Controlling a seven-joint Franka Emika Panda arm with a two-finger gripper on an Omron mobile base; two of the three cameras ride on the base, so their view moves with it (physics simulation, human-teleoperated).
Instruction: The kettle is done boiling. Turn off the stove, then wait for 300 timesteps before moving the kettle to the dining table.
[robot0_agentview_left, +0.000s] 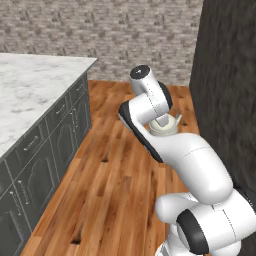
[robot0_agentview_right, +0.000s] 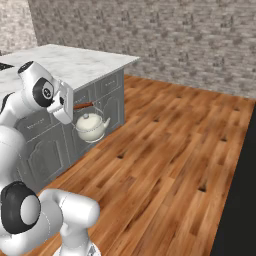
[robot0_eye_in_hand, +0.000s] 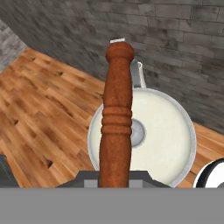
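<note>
surface: marble dining table (robot0_agentview_right: 75, 62) at left, grey panelled base | claw (robot0_agentview_right: 75, 106): clamped on the kettle's reddish-brown handle (robot0_eye_in_hand: 116, 127) | kettle (robot0_agentview_right: 91, 127): cream-white, hanging in air beside the table's end, above the wooden floor (robot0_agentview_right: 165, 150)

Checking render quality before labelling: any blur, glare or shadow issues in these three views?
Left base view: flat, even light, no glare; kettle mostly hidden behind the arm. Right base view: kettle sharp, hanging over the wood floor beside the dining table, no clear shadow under it. Hand view: handle looms large and foreshortened, brick wall slightly soft; no highlights on the lid.
</note>
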